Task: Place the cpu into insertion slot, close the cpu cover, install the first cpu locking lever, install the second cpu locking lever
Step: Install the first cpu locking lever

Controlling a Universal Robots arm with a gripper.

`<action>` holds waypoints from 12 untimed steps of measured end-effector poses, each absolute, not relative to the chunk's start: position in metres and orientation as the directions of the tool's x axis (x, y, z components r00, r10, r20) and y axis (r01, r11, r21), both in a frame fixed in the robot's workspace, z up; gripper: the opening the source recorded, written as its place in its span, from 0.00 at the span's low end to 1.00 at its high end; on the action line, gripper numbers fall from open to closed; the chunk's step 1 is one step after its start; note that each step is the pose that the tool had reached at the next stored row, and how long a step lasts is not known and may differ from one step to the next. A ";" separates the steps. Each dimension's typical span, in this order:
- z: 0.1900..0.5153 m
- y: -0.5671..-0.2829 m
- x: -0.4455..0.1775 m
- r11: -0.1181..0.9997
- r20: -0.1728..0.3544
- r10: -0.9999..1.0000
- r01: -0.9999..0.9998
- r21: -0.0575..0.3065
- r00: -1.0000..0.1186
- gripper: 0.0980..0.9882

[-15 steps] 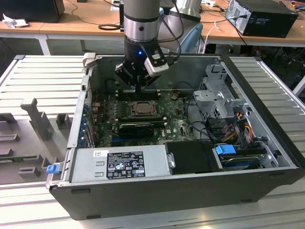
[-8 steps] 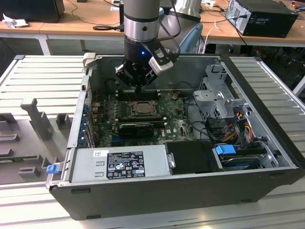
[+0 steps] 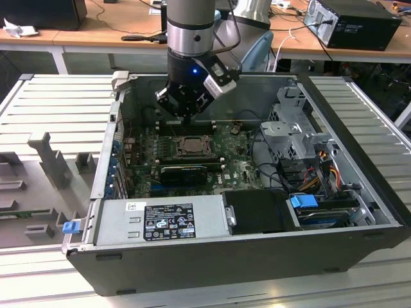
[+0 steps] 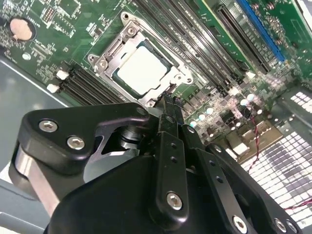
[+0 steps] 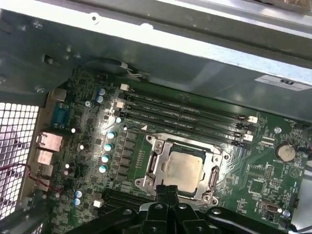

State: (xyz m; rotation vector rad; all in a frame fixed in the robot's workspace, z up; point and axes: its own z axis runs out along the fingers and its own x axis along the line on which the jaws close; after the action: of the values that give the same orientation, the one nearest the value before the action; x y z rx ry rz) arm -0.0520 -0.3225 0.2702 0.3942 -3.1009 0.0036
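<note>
Close above the cpu [image 4: 141, 70], downward-pointing end effector [image 4: 168, 99] on upright arm [image 3: 189, 25], narrow, empty.

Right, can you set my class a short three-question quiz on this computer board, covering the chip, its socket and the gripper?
1. True or false: the chip sits in the socket on the green board.
2. The metal frame around the chip is: A) lying flat over it, B) standing upright, C) lying outside the case.
3. Fill the gap with "open" or "shut": the gripper, with its tips at the socket's edge, has its fingers ____.
Key: 1 true; 2 A; 3 shut.
</note>
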 end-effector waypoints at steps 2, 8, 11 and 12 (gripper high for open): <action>0.270 -0.323 -0.052 0.961 0.016 -0.278 -0.278 -0.001 -0.960 0.01; 0.270 -0.323 -0.052 0.929 0.015 -0.370 -0.370 -0.001 -0.929 0.01; 0.270 -0.323 -0.052 0.914 0.013 -0.406 -0.406 -0.002 -0.914 0.01; 0.269 -0.323 -0.052 0.924 0.013 -0.381 -0.381 -0.002 -0.924 0.01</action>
State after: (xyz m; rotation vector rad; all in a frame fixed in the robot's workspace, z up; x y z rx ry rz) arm -0.0520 -0.3225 0.2692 0.6082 -3.0693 0.0068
